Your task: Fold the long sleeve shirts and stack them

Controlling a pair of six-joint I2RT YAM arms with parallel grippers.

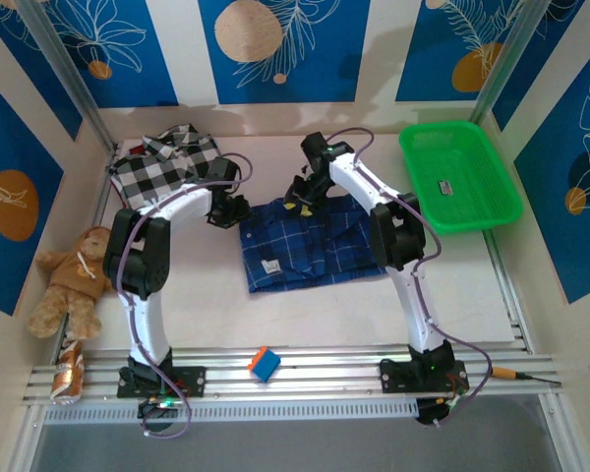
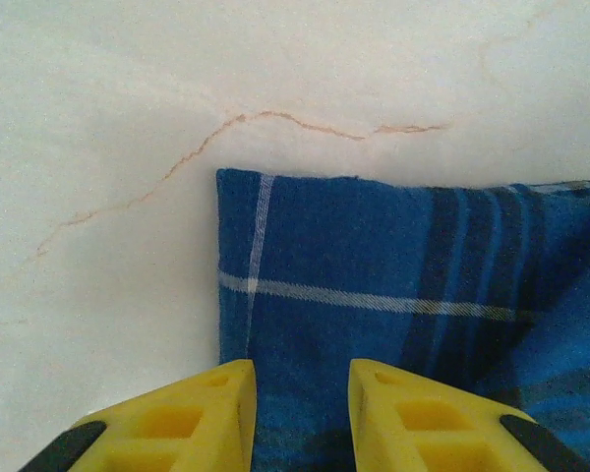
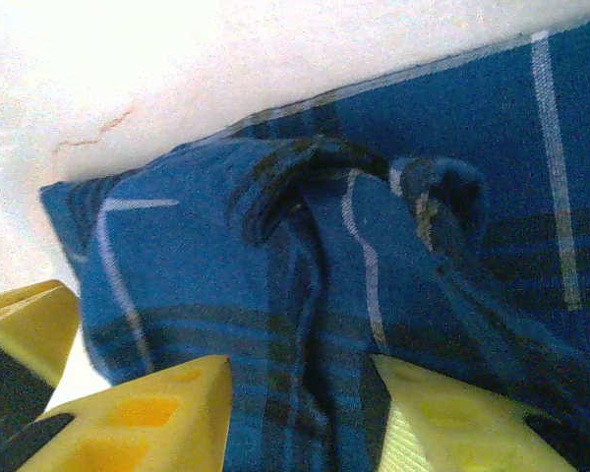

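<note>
The dark blue plaid shirt (image 1: 310,244) lies partly folded in the middle of the table. Its back left corner (image 2: 275,226) lies flat under my left gripper (image 2: 302,388), whose yellow fingers stand open just above the cloth. My right gripper (image 3: 300,393) is open over a bunched, rumpled fold (image 3: 305,197) at the shirt's back edge, with cloth lying between its fingers. From above, the left gripper (image 1: 231,208) and right gripper (image 1: 300,197) both sit at the shirt's far edge. The black-and-white checked shirt (image 1: 162,167) lies crumpled at the back left.
A green plastic basket (image 1: 459,175) stands at the back right. A brown teddy bear (image 1: 74,280) sits at the left edge. A small blue and orange block (image 1: 265,363) rests on the front rail, and a small orange packet (image 1: 69,376) lies at the front left.
</note>
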